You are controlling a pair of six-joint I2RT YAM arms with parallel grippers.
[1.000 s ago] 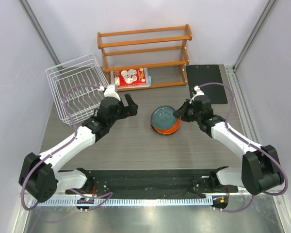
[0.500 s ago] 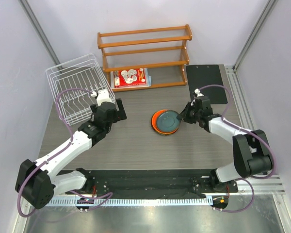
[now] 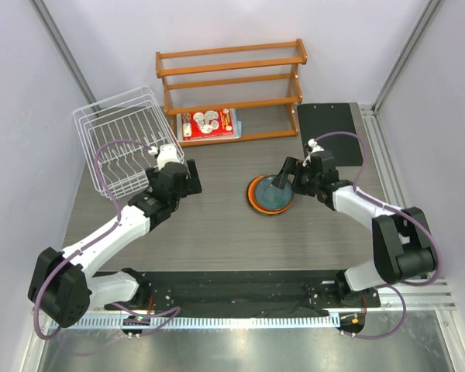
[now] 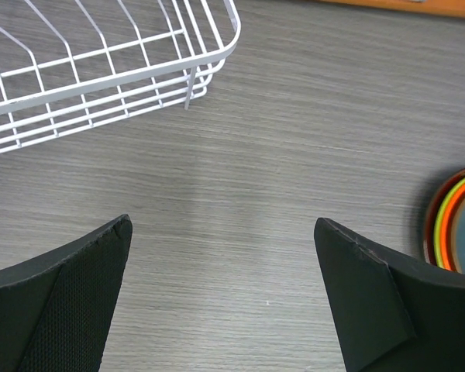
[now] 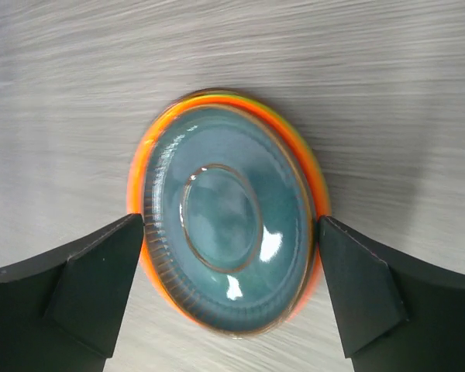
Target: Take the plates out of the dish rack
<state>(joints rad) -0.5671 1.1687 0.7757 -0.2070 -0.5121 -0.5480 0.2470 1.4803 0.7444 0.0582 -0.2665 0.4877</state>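
Four stacked plates (image 5: 225, 225), one dish rack (image 3: 124, 141)

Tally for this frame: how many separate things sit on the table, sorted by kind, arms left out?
Plates: 4, in one stack, blue-grey on top
Dish rack: 1
Wooden shelf: 1
Printed package: 1
Black board: 1
Total: 8

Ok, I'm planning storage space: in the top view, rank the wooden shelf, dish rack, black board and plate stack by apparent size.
1. wooden shelf.
2. dish rack.
3. black board.
4. plate stack.
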